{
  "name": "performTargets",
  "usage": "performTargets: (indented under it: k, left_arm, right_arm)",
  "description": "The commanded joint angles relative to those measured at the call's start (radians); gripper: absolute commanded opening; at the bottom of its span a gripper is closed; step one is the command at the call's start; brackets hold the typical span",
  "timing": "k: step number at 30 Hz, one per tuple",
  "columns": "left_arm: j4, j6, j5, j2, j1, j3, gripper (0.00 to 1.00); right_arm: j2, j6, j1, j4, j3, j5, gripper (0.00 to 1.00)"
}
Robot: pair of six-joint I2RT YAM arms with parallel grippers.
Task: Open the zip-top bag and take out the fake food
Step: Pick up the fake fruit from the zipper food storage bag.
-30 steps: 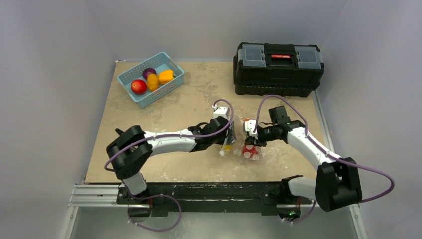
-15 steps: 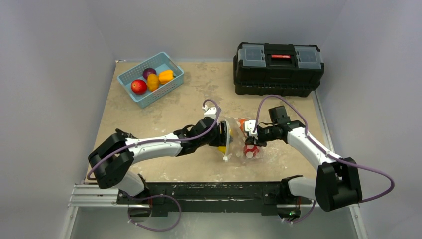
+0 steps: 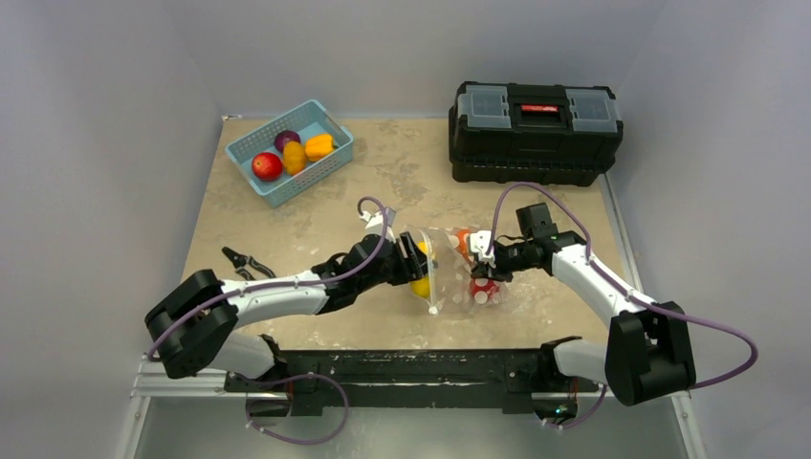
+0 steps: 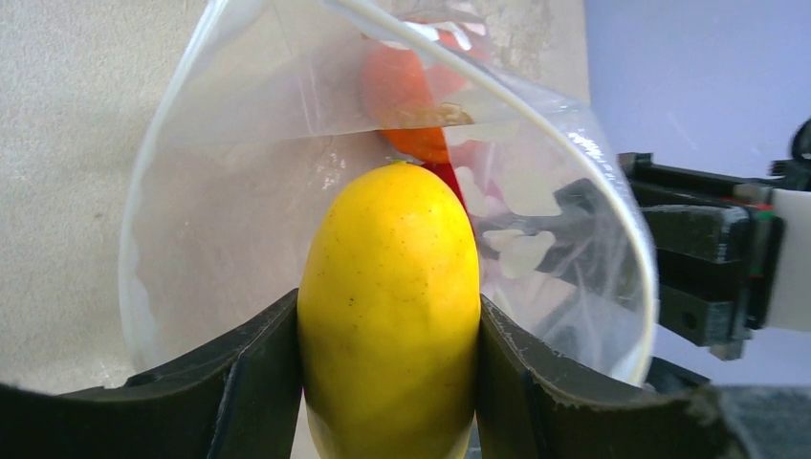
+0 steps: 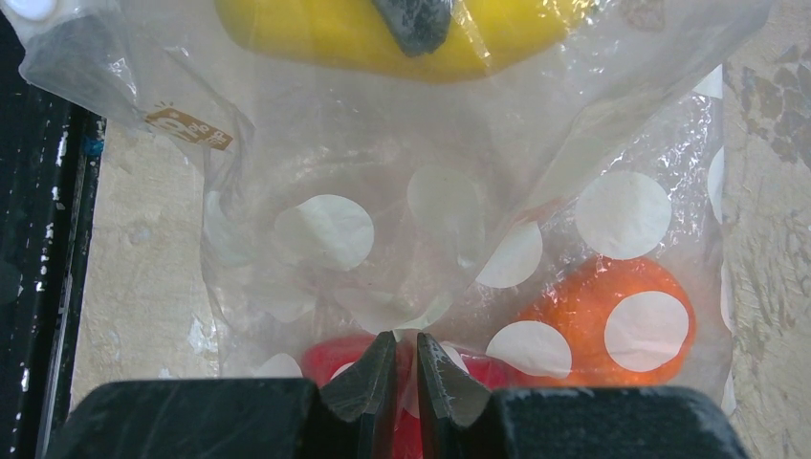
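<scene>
The zip-top bag [image 3: 457, 277] lies on the table between the arms, clear with white dots, its white-rimmed mouth [image 4: 536, 105] gaping toward the left arm. My left gripper [image 3: 419, 275] is shut on a yellow fake fruit [image 4: 389, 306] at the bag's mouth, just left of the zip strip. My right gripper [image 5: 397, 356] is shut on a pinch of the bag's film [image 5: 383, 191] at its far end. An orange piece [image 5: 583, 316] and a red piece [image 5: 335, 359] of fake food lie inside the bag.
A light-blue basket [image 3: 251, 145] at the back left holds red, purple and orange fruits. A black toolbox [image 3: 536, 120] stands at the back right. Grey walls close in the table on three sides.
The left arm has drawn back to the left with the yellow fruit, from inside the bag to its mouth. The bag has spread open. The right arm has held still.
</scene>
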Motion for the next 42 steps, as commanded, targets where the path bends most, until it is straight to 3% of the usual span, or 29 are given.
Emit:
performTargets:
  k: [1, 17, 29, 42]
  left_arm:
    - [0.109, -0.067, -0.028, -0.074, 0.008, -0.024, 0.00]
    - [0.161, -0.323, -0.122, -0.158, 0.024, -0.144, 0.00]
    - [-0.140, -0.469, -0.217, -0.282, 0.039, -0.117, 0.00]
    - [-0.504, -0.396, -0.345, -0.457, 0.146, -0.029, 0.00]
  right_arm:
    - [0.002, 0.002, 0.004, 0.005, 0.021, 0.003, 0.12]
    - [0.006, 0.002, 0.005, 0.007, 0.018, 0.007, 0.12]
    - [0.008, 0.002, 0.005, 0.007, 0.018, 0.007, 0.12]
    - [0.009, 0.004, 0.005, 0.009, 0.017, 0.012, 0.12]
